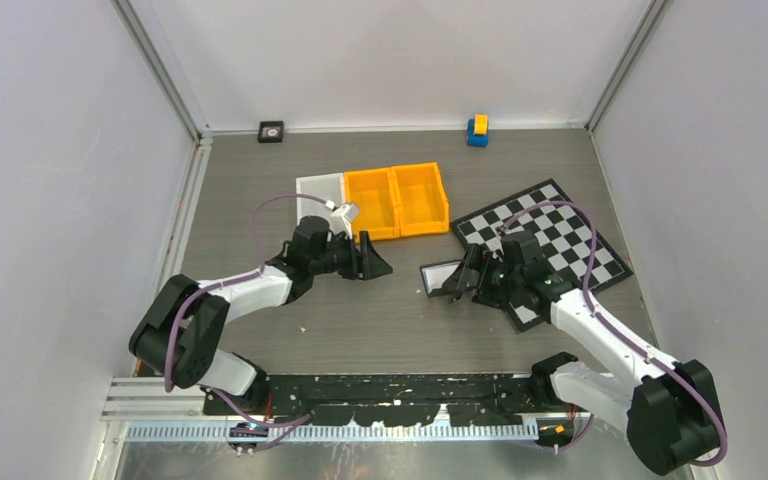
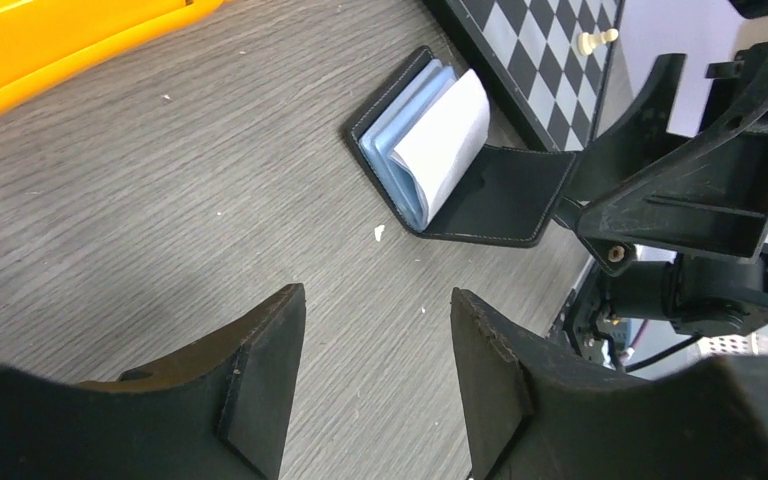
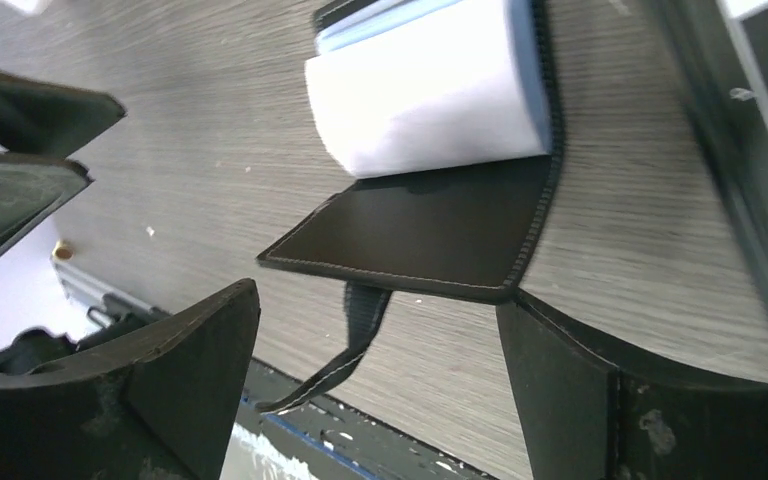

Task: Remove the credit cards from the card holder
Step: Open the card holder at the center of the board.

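The card holder (image 1: 442,274) lies open on the table between my two grippers. In the left wrist view the card holder (image 2: 415,165) shows pale blue inner panels and a curled white sheet (image 2: 450,130); its black flap (image 2: 505,205) stands up on the right. No credit cards show; they are hidden. My left gripper (image 2: 378,340) is open with only bare table between its fingers, a short way short of the holder. My right gripper (image 3: 375,300) is open at the flap (image 3: 430,230). The holder's strap (image 3: 360,340) hangs loose between its fingers. The flap's corner sits at the right fingertip (image 3: 520,325).
Two orange bins (image 1: 397,200) and a pale flat tray (image 1: 320,188) stand behind the left gripper. A checkerboard mat (image 1: 550,245) lies under the right arm, with a small white chess piece (image 2: 597,38) on it. A black square block (image 1: 271,131) and a blue-yellow block (image 1: 477,130) sit by the back wall.
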You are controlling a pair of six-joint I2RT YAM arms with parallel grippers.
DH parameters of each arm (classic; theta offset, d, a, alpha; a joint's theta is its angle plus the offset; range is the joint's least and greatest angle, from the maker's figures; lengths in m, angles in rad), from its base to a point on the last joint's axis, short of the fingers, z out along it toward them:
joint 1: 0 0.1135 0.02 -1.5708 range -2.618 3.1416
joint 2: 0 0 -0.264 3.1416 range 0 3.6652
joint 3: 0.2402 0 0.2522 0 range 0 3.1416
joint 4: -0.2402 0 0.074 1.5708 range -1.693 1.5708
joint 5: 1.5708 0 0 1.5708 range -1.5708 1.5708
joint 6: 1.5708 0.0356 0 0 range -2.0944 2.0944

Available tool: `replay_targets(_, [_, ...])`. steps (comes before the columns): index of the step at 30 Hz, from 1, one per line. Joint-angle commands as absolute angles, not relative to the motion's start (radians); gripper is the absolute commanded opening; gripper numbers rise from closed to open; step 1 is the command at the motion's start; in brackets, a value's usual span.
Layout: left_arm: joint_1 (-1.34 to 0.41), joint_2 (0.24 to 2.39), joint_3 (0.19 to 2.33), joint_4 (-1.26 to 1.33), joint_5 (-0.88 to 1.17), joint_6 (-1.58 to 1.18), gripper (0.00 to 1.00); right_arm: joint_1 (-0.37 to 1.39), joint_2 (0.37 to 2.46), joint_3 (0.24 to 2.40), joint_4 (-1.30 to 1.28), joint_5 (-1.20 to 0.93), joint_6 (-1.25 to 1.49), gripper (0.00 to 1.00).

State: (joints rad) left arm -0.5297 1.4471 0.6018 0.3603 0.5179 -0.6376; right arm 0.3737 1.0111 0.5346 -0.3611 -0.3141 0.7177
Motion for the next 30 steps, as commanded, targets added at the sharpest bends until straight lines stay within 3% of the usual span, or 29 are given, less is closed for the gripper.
replay_targets(1, [-0.571, 1.451, 0.657, 0.332, 0.461, -0.577, 0.57, 0.374, 0.947, 0.525, -0.456, -0.152, 0.805, 0.93])
replay_targets(13, [-0.632, 1.577, 0.733, 0.338, 0.489, -0.569, 0.57, 0.38, 0.832, 0.339, -0.231, -0.096, 1.292, 0.93])
replay_targets(21, [-0.632, 1.559, 0.73, 0.323, 0.47, -0.571, 0.57, 0.456, 0.878, 0.321, -0.103, -0.042, 1.372, 0.91])
replay_targets(23, [-0.631, 1.538, 0.722, 0.316, 0.451, -0.569, 0.57, 0.458, 0.926, 0.332, -0.08, -0.041, 1.361, 0.77])
replay_targets(26, [-0.63, 1.493, 0.704, 0.303, 0.405, -0.563, 0.58, 0.458, 1.006, 0.361, -0.054, -0.05, 1.309, 0.46])
replay_targets(29, [-0.613, 1.452, 0.687, 0.273, 0.353, -0.564, 0.62, 0.458, 1.089, 0.467, -0.106, -0.096, 1.186, 0.3])
replay_targets(30, [-0.605, 1.447, 0.683, 0.267, 0.346, -0.572, 0.63, 0.459, 1.119, 0.492, -0.121, -0.109, 1.143, 0.18])
